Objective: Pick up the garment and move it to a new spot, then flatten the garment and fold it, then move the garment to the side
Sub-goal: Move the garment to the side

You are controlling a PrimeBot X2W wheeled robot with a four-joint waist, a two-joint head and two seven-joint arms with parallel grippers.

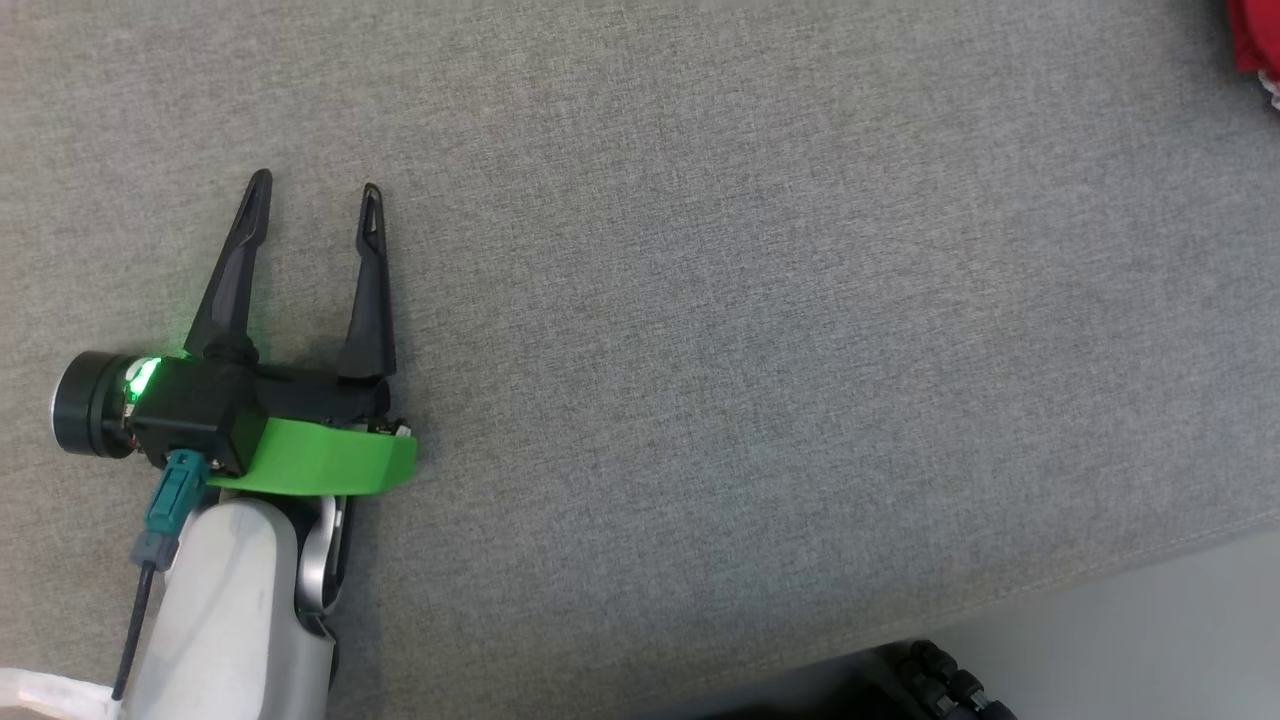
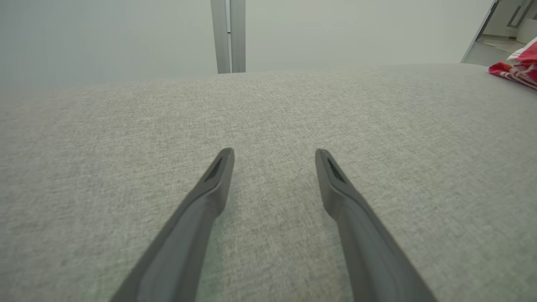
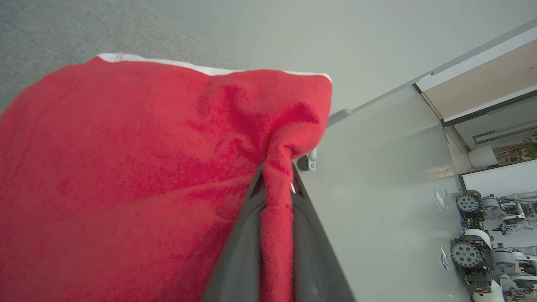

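Note:
The garment (image 3: pixel 126 167) is red cloth with a white edge; in the right wrist view it hangs from my right gripper (image 3: pixel 277 176), whose two fingers are shut on a pinched fold of it. A corner of the garment (image 1: pixel 1255 40) peeks in at the top right of the head view, and the garment (image 2: pixel 518 65) also lies at the far right edge of the left wrist view. My left gripper (image 1: pixel 315 188) hovers low over the grey fabric surface (image 1: pixel 750 300) at the left, fingers spread wide with nothing between them; its fingertips (image 2: pixel 226 156) point across bare fabric.
The grey fabric surface ends at an edge (image 1: pixel 1100 565) at the lower right, with pale floor beyond. A dark wheeled part (image 1: pixel 940 680) shows at the bottom. A pale wall and door with a handle (image 3: pixel 340 115) stand behind the garment; other robots (image 3: pixel 482 251) are parked far off.

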